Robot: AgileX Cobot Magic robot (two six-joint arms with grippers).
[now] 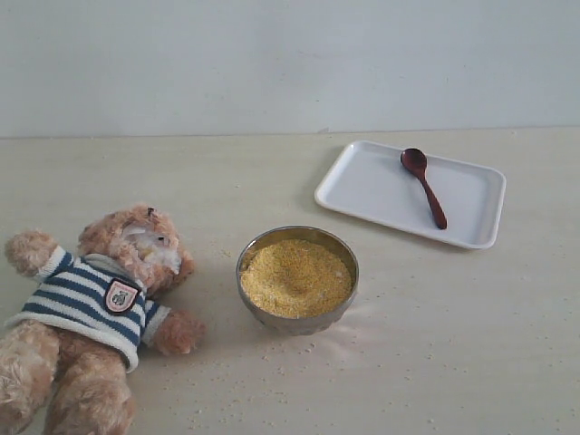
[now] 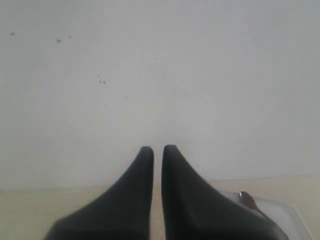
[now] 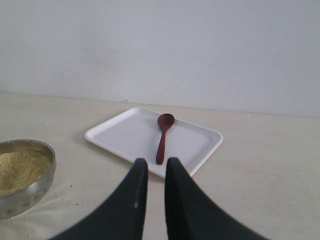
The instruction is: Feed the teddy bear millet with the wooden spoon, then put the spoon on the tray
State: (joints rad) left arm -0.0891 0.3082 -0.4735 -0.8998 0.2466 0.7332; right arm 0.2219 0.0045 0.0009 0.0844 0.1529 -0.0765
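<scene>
Item one, the wooden spoon (image 1: 423, 186): slim, dark reddish-brown, smooth and faintly glossy, with a round shallow bowl and a straight tapering handle. You find it lying flat on the tray (image 1: 372, 186), untouched by either tool, its handle slanting across the bare floor. That exposed handle looks like the easiest place for a pinch. The tray is a white rectangle with rounded corners and a low raised rim, matte and hard-looking, and carries nothing but the spoon. It probably serves as the spoon's resting place so that grains stay off the surface below. Item two, the millet (image 1: 294, 276): a fine, dry, golden-yellow heap nearly filling a round metal bowl (image 1: 299, 322) with a shiny, reflective wall. The bowl stands near the tray but apart from it, between the tray and the bear, which suits a short scoop-and-carry. Item three, the teddy bear (image 1: 91, 308): fluffy pinkish-tan plush with a white muzzle, a navy-and-white striped shirt and a small badge. It lies on its back just beside the bowl, face up, so the mouth is reachable from above. All of this rests on the pale, smooth counter (image 1: 453, 344), dotted with stray grains (image 1: 272, 381). The left tool (image 2: 157, 148) is closed and empty. The right tool (image 3: 152, 161) hangs short of the tray, facing the spoon, its dark tapered fingers slightly parted around nothing.
</scene>
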